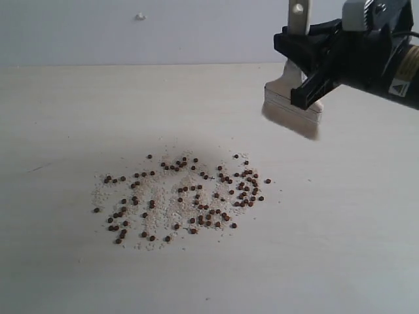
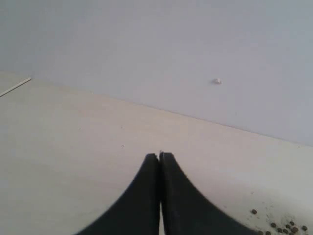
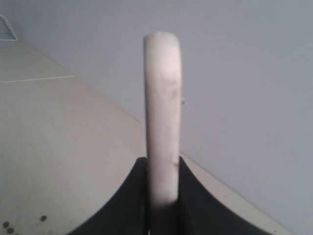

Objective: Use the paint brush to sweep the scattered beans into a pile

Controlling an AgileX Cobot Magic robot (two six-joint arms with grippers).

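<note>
The beans (image 1: 190,196) lie scattered in a loose patch in the middle of the pale table (image 1: 59,111). A few beans (image 2: 286,227) show at the edge of the left wrist view, and a few beans (image 3: 43,218) in the right wrist view. The paint brush (image 1: 280,93) is upright, handle up and blurred bristles down, behind and to the right of the patch, apart from the beans. My right gripper (image 1: 308,82) is shut on its handle (image 3: 162,107), which rises between the jaws of the right gripper (image 3: 163,164). My left gripper (image 2: 159,155) is shut on nothing, over bare table.
Fine whitish crumbs (image 1: 163,196) are mixed through the bean patch. A pale wall rises behind the table, with a small white speck (image 1: 139,16) on it, which is the same speck (image 2: 217,81) seen from the left wrist.
</note>
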